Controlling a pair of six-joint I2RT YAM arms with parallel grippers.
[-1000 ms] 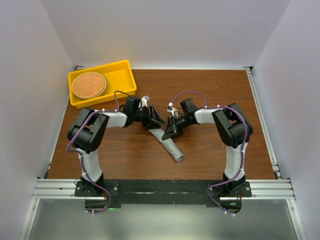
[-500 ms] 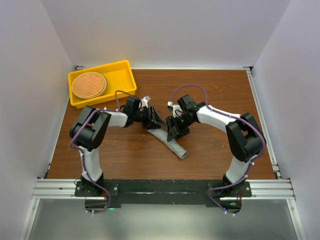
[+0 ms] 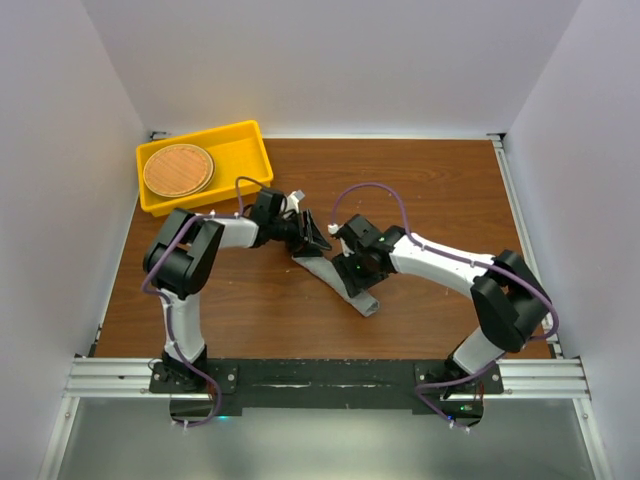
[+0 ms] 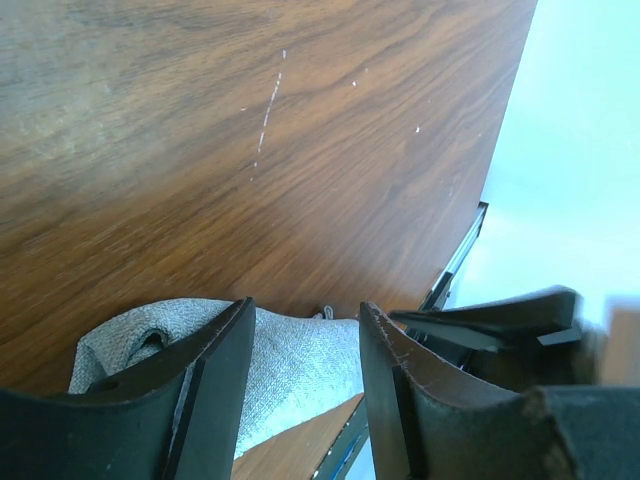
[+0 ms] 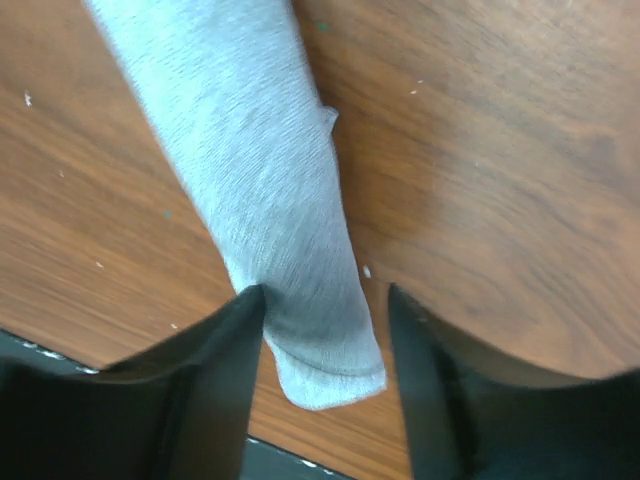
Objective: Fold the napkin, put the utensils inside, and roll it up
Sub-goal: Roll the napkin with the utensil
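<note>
**Right end effector (image 5: 325, 296) carried down the rolled napkin (image 5: 265, 170) to its near end**

Since a second ago, the right arm has been swung outward and lowered, so that its elbow is now seen far out toward the right edge of the bench (image 3: 430, 190). Its end effector has been brought from beside the upper part of the roll to the lower part. The near end of the roll has been shifted a little to the right. The left arm has scarcely been moved.

The napkin is seen rolled into a slim grey tube, laid slantwise on the brown bench between the two arms. Its far end lies toward the left arm, and its near end points to the front right.

In the right wrist view, the right fingers (image 5: 200, 380) are held apart on either side of the roll, close to its cut end. One finger is seen against the cloth, and a strip of bare wood is left between the cloth and the other. The roll is not clamped.

The left end effector (image 4: 305, 308) is kept at the far end of the roll. Its fingers (image 4: 215, 370) are spread apart, with grey cloth showing between them and past the outer side of one. Whether the cloth is pressed down cannot be told.

A yellow tray (image 3: 240, 160) is set at the far left corner, well apart from the roll, and a round woven disc (image 3: 178, 170) lies in it.
</note>
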